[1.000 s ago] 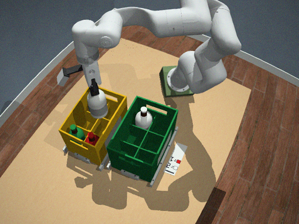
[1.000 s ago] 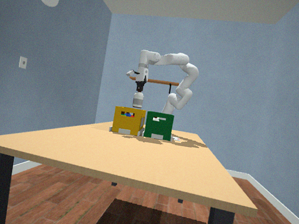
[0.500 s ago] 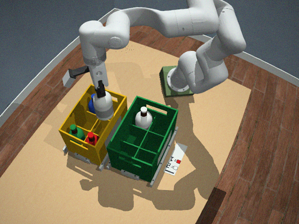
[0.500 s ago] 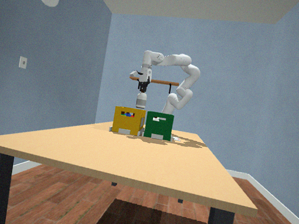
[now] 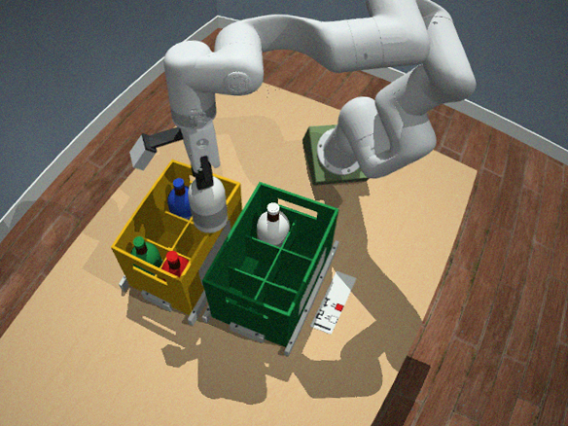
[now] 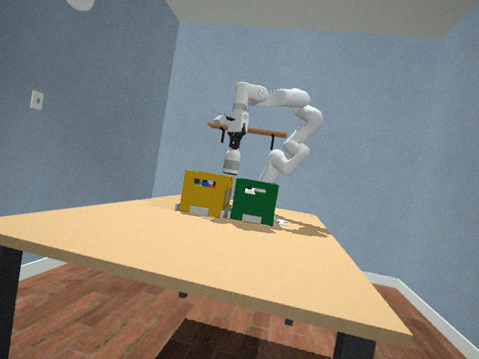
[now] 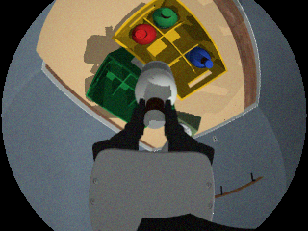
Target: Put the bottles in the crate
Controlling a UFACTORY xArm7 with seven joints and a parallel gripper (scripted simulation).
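Though done with one white bottle [image 5: 272, 230] [image 6: 250, 190] beside the claw [image 5: 204, 180] [image 6: 234, 147] [image 7: 155, 103], must yet deliver the grasped white bottle [image 5: 207, 206] [image 6: 231, 163] [image 7: 156, 84] and red bottle [image 5: 172, 262] [image 6: 212, 186] [image 7: 144, 35] below.

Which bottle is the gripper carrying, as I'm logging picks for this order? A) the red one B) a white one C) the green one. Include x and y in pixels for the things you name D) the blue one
B: the gripper [image 5: 204, 172] [image 6: 234, 144] [image 7: 155, 107] has a white bottle [image 5: 207, 206] [image 6: 232, 156] [image 7: 155, 83] by the neck, above the crates.
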